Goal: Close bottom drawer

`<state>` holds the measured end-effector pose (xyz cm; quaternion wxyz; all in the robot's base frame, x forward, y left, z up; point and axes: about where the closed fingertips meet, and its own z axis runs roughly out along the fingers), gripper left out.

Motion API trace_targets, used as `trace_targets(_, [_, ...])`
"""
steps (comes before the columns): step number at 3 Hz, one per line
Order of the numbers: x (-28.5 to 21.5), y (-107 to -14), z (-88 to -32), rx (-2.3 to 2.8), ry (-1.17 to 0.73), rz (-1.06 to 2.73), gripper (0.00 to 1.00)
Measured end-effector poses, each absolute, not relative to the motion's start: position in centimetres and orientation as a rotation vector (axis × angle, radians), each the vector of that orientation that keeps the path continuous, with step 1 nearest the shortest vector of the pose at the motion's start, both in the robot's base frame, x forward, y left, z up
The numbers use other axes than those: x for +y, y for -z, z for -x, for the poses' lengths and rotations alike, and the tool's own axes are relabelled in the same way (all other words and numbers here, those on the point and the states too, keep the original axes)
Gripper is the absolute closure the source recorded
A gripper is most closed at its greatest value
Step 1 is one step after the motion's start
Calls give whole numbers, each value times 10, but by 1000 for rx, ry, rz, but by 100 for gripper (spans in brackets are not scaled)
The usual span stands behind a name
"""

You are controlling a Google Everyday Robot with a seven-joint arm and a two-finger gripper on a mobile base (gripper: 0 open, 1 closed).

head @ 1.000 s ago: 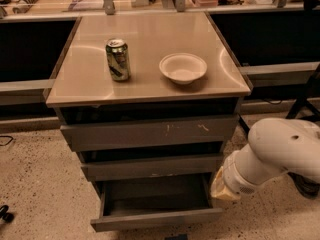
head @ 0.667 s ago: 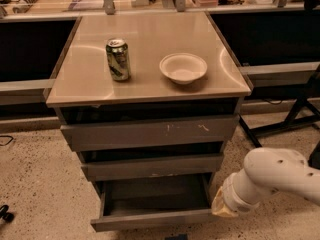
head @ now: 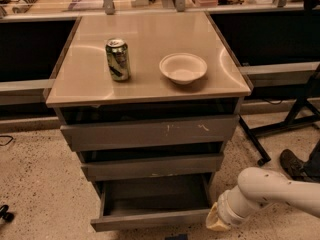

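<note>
The bottom drawer (head: pixel 150 219) stands pulled out of the grey-brown cabinet, its plain flat front low in the view and its shallow grey box showing inside. The middle drawer (head: pixel 152 166) and the wide top drawer (head: pixel 150 132) with white scratch marks sit above it, both pushed in further. My white arm (head: pixel 270 194) reaches in from the lower right. Its wrist end (head: pixel 217 218) is right beside the right end of the bottom drawer's front. The gripper itself is visible at the lower left of the wrist.
A green can (head: pixel 118 59) and a white bowl (head: pixel 183 67) stand on the cabinet's tan top (head: pixel 145 86). A black stand leg (head: pixel 260 144) and a shoe (head: pixel 294 165) are on the speckled floor at the right. A dark workbench runs behind.
My arm has dropped lower and moved left, bringing its wrist end down beside the right end of the bottom drawer's front. The drawer stands open as before.
</note>
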<state>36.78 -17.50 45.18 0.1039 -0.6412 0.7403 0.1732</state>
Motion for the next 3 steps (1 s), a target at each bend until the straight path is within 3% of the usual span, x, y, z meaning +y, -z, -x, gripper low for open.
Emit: trace_targets(3, [-187, -388, -380, 2105, -543, 1892, 100])
